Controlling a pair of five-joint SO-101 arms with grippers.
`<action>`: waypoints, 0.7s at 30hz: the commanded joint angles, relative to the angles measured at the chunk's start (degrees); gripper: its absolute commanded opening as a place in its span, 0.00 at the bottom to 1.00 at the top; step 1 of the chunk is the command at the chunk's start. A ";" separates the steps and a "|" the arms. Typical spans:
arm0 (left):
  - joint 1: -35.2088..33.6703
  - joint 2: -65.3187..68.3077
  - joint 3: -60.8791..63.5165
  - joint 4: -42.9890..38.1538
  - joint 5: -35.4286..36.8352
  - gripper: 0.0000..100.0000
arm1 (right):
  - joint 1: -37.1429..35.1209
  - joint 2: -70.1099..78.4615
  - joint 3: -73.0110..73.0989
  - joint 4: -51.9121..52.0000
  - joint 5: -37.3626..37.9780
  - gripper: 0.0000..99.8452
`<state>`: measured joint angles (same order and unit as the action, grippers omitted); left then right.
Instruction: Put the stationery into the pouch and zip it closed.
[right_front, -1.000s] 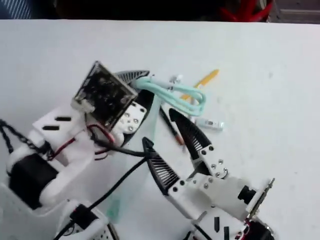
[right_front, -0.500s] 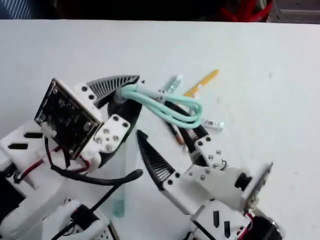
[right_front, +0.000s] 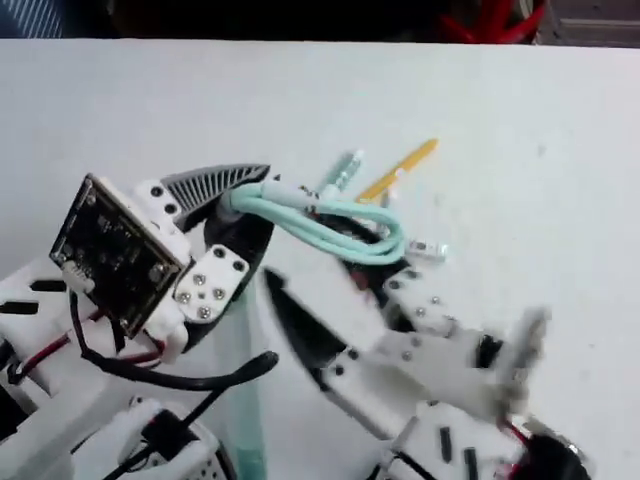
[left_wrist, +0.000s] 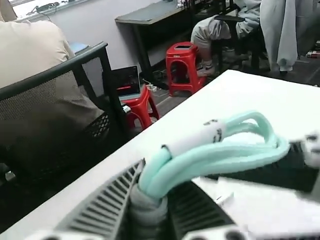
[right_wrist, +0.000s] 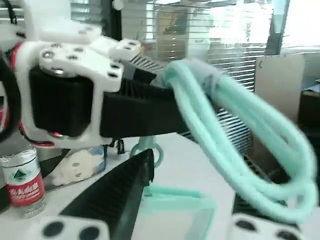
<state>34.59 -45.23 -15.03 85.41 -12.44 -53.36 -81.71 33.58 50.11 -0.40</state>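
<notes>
Pouch cord (right_front: 300, 222) tight in left pincer (right_front: 250, 197)

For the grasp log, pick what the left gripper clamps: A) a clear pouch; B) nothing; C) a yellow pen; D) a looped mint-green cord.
D: the looped mint-green cord is pinched between the ribbed fingers of the left gripper, with its loops hanging out.

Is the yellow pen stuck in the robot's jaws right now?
No, the yellow pen lies on the table, while the left arm's jaws grip the mint-green cord.
</notes>
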 joint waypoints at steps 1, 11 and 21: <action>0.75 -0.13 -0.97 2.02 0.18 0.02 | 5.67 -5.93 -1.93 -1.54 -0.18 0.25; 3.21 -0.04 0.70 10.73 -3.87 0.02 | 8.84 -10.15 4.22 -9.01 -0.62 0.25; 8.48 -0.22 9.41 7.65 -6.77 0.02 | 0.22 -3.21 -0.44 0.13 0.00 0.25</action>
<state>42.42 -45.14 -6.68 94.46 -16.31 -52.48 -87.43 37.01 46.24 -0.48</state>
